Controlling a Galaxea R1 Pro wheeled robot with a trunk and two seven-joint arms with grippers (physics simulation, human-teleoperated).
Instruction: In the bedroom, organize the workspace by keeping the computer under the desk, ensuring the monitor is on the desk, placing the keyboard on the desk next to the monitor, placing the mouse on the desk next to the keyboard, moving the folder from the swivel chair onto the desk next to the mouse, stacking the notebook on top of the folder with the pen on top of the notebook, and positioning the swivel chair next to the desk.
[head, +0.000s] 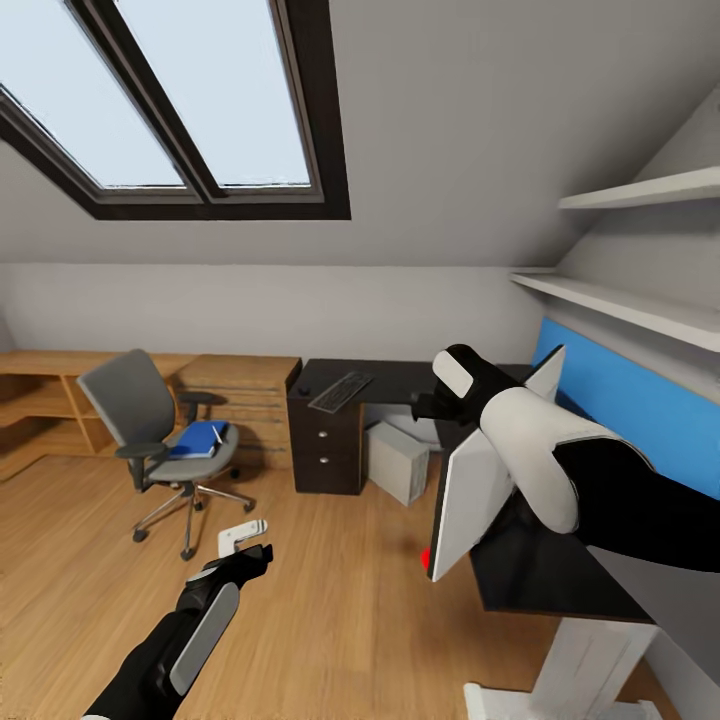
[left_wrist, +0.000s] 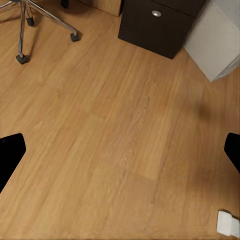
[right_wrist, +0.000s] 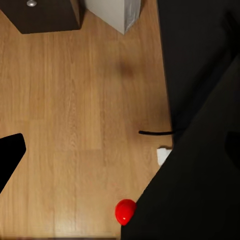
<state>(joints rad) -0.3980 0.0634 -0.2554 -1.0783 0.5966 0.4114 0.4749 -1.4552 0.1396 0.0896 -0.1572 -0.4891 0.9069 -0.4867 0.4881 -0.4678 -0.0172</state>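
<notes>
The step in hand looked to be the monitor: a thin, rigid slab, pale at the back and glossy black in front, leaning over the near wing of the bench, one lower corner past its edge. My right tool hung by its upper edge with the jaws spread wide and nothing clamped. My left tool gaped too, low over the plank floor. Next I judged the screen needed standing upright. The blue folder lay on the swivel chair's cloth seat.
</notes>
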